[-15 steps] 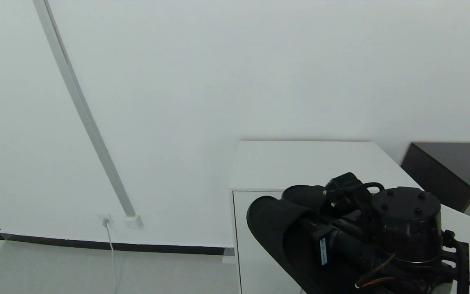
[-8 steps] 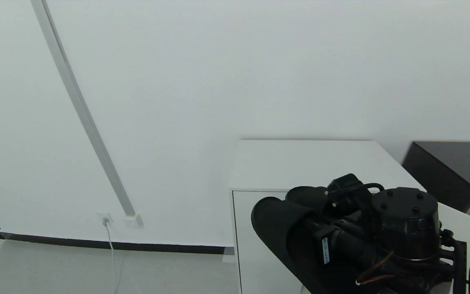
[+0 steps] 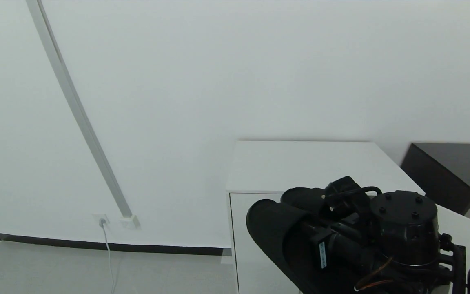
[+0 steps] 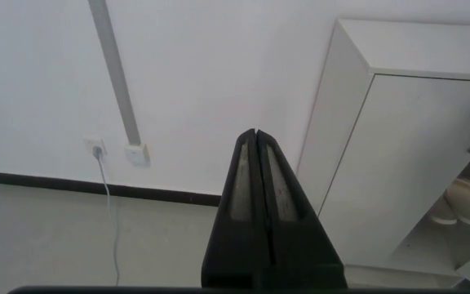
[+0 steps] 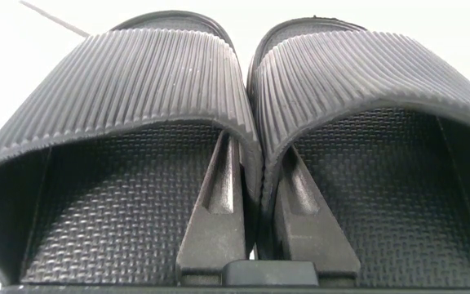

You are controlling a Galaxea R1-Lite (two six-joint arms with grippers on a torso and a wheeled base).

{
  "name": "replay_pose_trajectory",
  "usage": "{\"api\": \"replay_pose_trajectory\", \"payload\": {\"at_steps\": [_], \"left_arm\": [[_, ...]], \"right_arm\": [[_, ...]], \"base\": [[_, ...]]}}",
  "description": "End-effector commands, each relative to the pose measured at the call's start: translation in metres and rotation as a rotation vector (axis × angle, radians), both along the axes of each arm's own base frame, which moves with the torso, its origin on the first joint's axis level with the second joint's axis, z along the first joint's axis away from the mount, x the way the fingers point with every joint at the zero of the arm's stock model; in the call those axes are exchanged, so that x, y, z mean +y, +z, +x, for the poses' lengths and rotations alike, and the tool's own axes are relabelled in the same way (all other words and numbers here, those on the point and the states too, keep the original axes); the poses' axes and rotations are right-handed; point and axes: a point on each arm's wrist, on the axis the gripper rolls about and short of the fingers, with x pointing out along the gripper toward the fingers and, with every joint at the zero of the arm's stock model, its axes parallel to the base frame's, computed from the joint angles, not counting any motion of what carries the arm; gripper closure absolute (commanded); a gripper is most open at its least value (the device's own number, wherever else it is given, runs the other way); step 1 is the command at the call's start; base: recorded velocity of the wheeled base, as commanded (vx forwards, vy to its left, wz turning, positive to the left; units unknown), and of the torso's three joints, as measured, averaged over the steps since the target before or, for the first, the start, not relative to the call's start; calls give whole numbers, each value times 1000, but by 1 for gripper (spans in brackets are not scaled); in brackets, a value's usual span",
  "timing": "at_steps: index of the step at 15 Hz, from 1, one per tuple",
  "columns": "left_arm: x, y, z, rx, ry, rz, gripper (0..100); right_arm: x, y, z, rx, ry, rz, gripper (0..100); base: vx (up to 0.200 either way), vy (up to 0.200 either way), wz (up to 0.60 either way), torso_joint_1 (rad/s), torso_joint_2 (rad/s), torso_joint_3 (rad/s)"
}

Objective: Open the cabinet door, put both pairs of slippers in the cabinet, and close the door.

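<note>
A pair of black ribbed slippers [image 5: 178, 122] is held side by side, with my right gripper [image 5: 255, 220] shut on their touching inner walls, one finger inside each. In the head view the black slippers [image 3: 276, 228] hang at the lower right, in front of the white cabinet [image 3: 300, 163]. In the left wrist view my left gripper [image 4: 255, 139] is shut on nothing, out in front of the wall to the left of the cabinet [image 4: 398, 163]. Its door stands partly open, and a pale pair of slippers [image 4: 462, 202] rests on a shelf inside.
A grey cable conduit [image 3: 80, 118] runs down the white wall to a socket with a white cable [image 3: 102, 222]. A dark piece of furniture [image 3: 451, 171] stands right of the cabinet. Bare floor [image 3: 96, 269] lies left of the cabinet.
The whole head picture has shifted slightly. The right arm still holds the black slippers in much the same place before the cabinet.
</note>
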Motion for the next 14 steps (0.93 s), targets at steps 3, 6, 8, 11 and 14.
{"api": "replay_pose_trajectory", "payload": {"at_steps": [3, 6, 8, 11, 14], "left_arm": [[0, 0, 0, 0, 1, 1, 100], [0, 0, 0, 0, 1, 1, 100], [0, 0, 0, 0, 1, 1, 100], [0, 0, 0, -1, 1, 1, 100], [0, 0, 0, 0, 1, 1, 100]], "right_arm": [[0, -1, 0, 4, 0, -4, 100], [1, -1, 1, 3, 0, -3, 100], [0, -2, 0, 5, 0, -6, 100], [1, -3, 1, 6, 2, -9, 100], [1, -3, 1, 8, 2, -9, 100]], "base": [[0, -200, 0, 9, 1, -2], [0, -200, 0, 1, 4, 1], [0, -200, 0, 2, 2, 5], [0, -200, 0, 2, 5, -1], [0, -200, 0, 5, -1, 4]]}}
